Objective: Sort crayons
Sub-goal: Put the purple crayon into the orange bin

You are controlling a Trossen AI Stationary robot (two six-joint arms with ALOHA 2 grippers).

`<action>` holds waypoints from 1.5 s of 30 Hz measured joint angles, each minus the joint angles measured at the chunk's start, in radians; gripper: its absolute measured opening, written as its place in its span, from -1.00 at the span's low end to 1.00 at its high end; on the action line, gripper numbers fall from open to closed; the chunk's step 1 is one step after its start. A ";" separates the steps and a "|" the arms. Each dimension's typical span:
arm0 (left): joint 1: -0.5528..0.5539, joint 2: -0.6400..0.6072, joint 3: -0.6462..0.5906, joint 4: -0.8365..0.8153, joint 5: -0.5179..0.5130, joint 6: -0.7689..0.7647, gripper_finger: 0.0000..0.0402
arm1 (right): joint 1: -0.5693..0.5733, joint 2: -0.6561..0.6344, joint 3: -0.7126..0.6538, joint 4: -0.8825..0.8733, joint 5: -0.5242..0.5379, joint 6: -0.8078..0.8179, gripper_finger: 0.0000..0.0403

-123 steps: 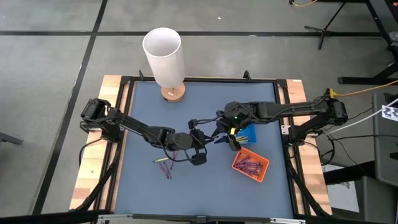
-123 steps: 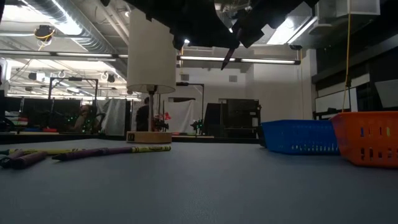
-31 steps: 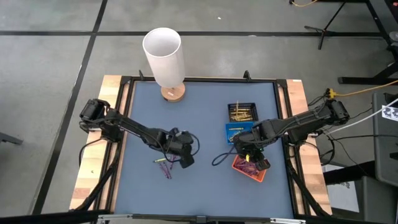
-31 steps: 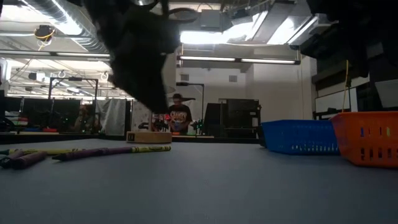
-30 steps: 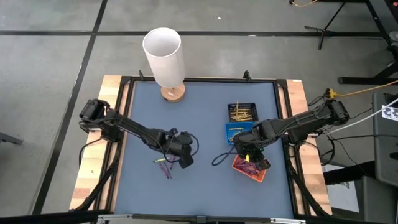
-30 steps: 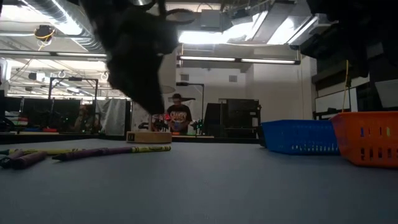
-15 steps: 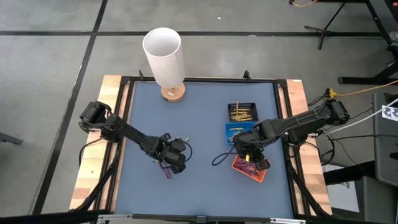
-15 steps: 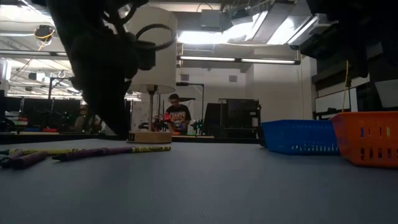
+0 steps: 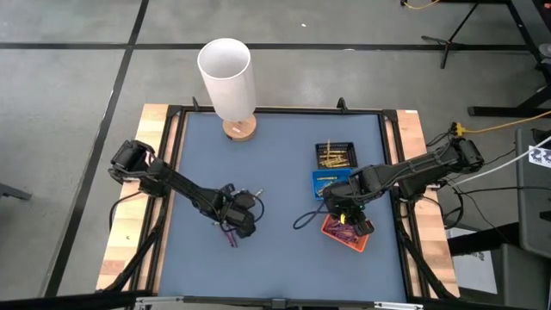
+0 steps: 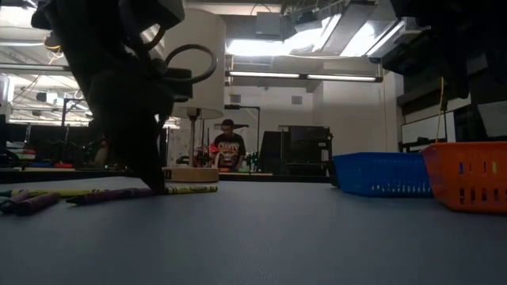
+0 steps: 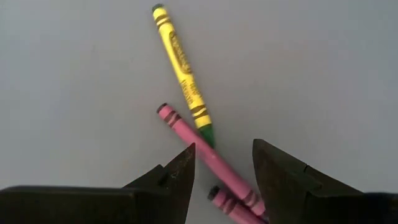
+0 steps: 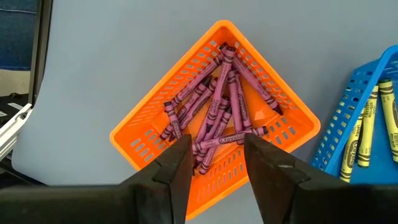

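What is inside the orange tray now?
The orange tray holds a loose pile of purple crayons, crossing each other. The right gripper hides the pile's near edge, so the count is unclear.

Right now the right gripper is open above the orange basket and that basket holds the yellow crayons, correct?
Not quite. The right gripper is open above the orange basket, but the right wrist view shows purple crayons in it. The yellow crayons sit in the blue basket beside it.

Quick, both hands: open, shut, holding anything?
Left hand: open, empty, low over a pink crayon on the table.
Right hand: open, empty, above the orange tray.
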 joint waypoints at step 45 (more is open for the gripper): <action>0.000 0.038 -0.019 0.007 0.010 0.001 -0.87 | 0.000 -0.292 -0.015 -0.010 0.054 -0.001 -0.28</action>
